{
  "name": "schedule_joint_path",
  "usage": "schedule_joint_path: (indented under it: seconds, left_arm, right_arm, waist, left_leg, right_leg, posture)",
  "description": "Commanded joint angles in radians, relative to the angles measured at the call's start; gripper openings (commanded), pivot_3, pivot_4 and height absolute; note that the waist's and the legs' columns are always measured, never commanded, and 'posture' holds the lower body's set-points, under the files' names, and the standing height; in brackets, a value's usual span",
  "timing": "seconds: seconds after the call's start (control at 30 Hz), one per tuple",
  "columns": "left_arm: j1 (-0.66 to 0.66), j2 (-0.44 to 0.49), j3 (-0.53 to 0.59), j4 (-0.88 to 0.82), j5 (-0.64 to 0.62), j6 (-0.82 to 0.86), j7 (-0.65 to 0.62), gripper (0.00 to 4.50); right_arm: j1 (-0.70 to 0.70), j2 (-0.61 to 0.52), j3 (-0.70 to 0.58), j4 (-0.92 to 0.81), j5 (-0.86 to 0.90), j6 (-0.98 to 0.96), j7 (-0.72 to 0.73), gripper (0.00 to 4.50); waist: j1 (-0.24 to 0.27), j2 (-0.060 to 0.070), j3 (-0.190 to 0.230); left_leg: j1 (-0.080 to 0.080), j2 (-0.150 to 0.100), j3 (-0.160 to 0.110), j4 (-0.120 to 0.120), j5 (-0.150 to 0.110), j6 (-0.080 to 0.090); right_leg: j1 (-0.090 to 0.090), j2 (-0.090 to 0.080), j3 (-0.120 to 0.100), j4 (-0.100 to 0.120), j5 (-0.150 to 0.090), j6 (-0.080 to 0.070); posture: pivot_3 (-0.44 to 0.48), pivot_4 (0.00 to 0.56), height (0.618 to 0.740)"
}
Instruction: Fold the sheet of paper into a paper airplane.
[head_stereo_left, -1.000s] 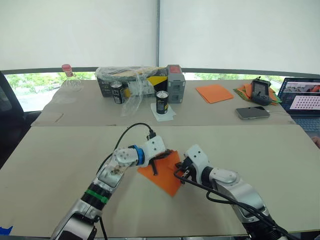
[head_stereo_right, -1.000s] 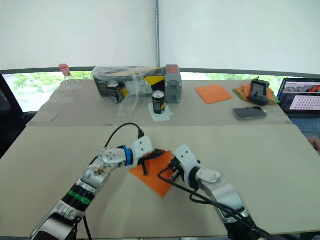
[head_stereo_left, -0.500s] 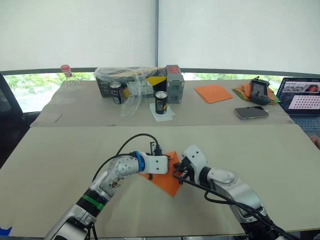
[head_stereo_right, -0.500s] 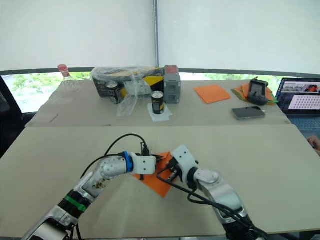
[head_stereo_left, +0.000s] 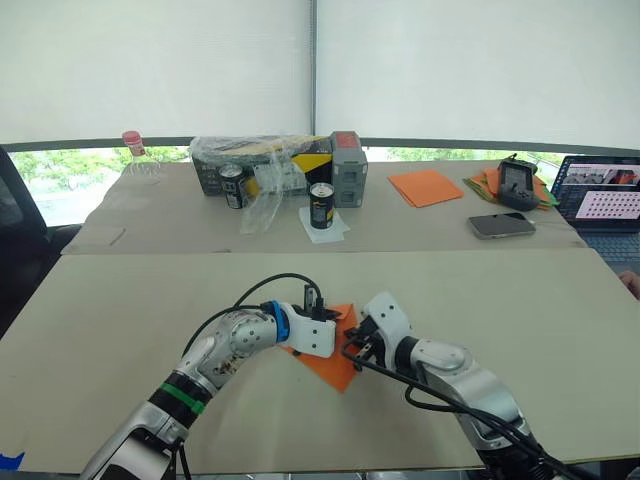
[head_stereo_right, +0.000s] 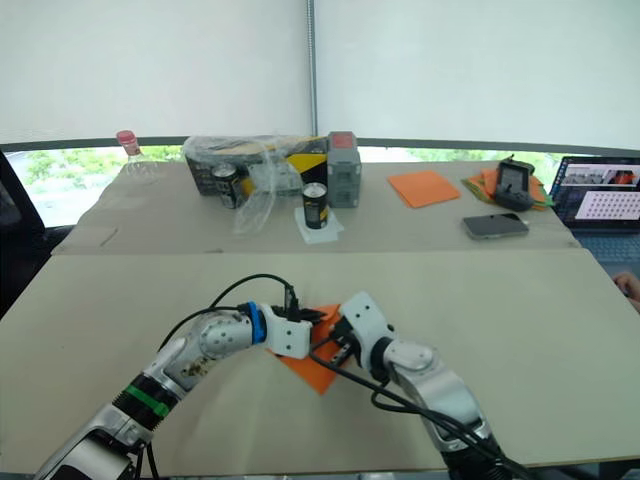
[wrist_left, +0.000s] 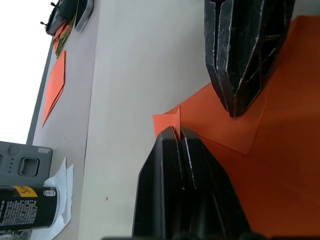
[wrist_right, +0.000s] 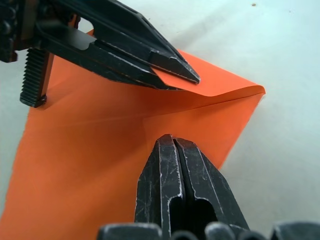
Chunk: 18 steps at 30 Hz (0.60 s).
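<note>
now, sheet: the sheet of paper (head_stereo_left: 335, 364) lies flat on the near counter (head_stereo_left: 110, 330), right between the two arms, with one corner lifted and curled back over itself.
left hand: the left hand (wrist_left: 176, 131) has its fingers together, clamped on that raised corner; a small orange tab pokes out past the tips.
right hand: the right hand (wrist_right: 174, 144) has its fingers pressed together with nothing between them, tips down on or just above the paper beside the soft bend, acting as a hold-down, it seems.
fold so far: early days, by my reading: one corner folded flat to the middle with a sharp crease, the second still a rounded bend, and that end coming to a point.
risk, slip: thin paper, small bite. if the left hand drags the corner across too quickly, the tab could pull out of the pinch and spring flat again.
risk, skew: if the right hand is not truly pinning the sheet, the whole thing may slide on the smooth counter and the crease would land crooked.
risk, tear or crumple: pulling against a firmly pinned sheet could wrinkle or rip the corner.
risk, clash: the two hands sit very near each other, so a pressing sweep along the bend could knock them together.
background: orange stack (head_stereo_left: 428, 186), phone (head_stereo_left: 505, 225) and cans (head_stereo_left: 322, 205) sit well apart on the far counter, no threat.
</note>
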Motion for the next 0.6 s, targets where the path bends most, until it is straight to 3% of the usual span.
schedule_joint_path:
  seconds: [0.03,0.23,0.4,0.6]
  left_arm:
    - [-0.002,0.028,0.022,0.026,0.012,0.036,-0.012,0.02]
    - [-0.008,0.039,0.020,0.022,-0.021,0.075,-0.080,0.02]
    - [-0.014,0.009,0.059,0.018,-0.143,0.210,-0.179,0.02]
    - [-0.053,0.046,0.033,0.065,-0.107,0.162,-0.206,0.02]
  right_arm:
    - [0.017,0.005,0.021,-0.015,0.011,0.019,-0.002,0.00]
    - [0.019,0.023,0.032,0.020,0.004,0.059,-0.028,0.00]
    - [0.021,0.027,0.037,0.026,0.005,0.099,-0.039,0.00]
    - [0.021,0.025,0.040,0.023,0.008,0.110,-0.043,0.00]
  waist:
    - [-0.002,0.000,0.000]
    - [-0.010,0.000,-0.001]
    - [-0.021,0.000,-0.003]
    - [-0.022,0.000,-0.003]
  left_leg:
    - [0.000,0.000,0.000,0.000,0.000,0.000]
    - [0.001,0.001,0.000,0.000,0.000,0.000]
    - [0.001,0.001,0.000,0.000,0.000,0.000]
    - [0.001,0.001,0.000,0.000,0.000,0.000]
  right_leg:
    - [0.000,0.000,0.000,0.000,0.000,0.000]
    - [0.000,0.001,0.000,0.001,0.000,0.000]
    - [0.000,0.001,0.000,0.001,0.000,0.000]
    - [0.000,0.001,0.000,0.001,0.000,0.000]
  posture:
    - [0.000,0.150,0.739]
    - [0.000,0.150,0.739]
    - [0.000,0.150,0.739]
    - [0.000,0.150,0.739]
